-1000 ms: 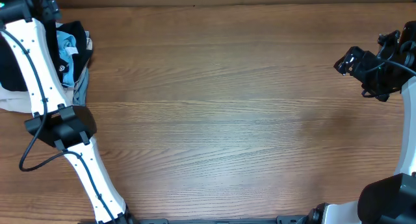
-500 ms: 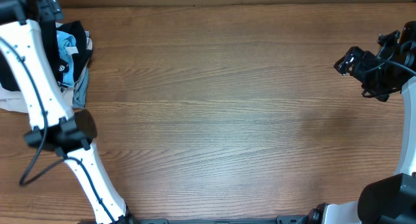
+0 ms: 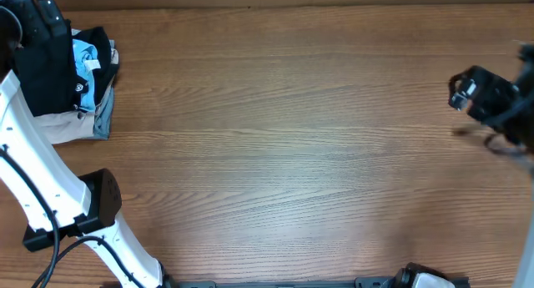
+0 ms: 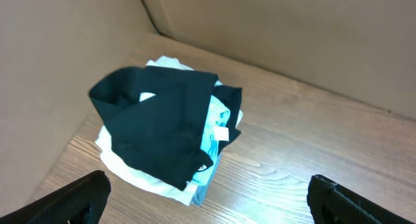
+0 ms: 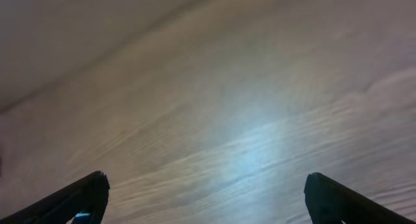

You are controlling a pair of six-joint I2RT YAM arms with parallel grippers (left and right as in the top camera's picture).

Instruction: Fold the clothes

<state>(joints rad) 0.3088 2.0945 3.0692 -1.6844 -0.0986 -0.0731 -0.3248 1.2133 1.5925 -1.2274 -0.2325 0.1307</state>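
Both sets of jaws are gaping, gripping nothing. I'm hovering the left gripper (image 4: 208, 182) over the black T-shirt (image 4: 159, 123) slumping atop the corner pile (image 4: 123, 167); it's looking soft and light, so I'm favouring a loose edge.

T-shirt (image 4: 156, 123) atop garment pile (image 4: 138, 180), far-left corner of table (image 3: 292, 154), wall (image 4: 292, 29) behind
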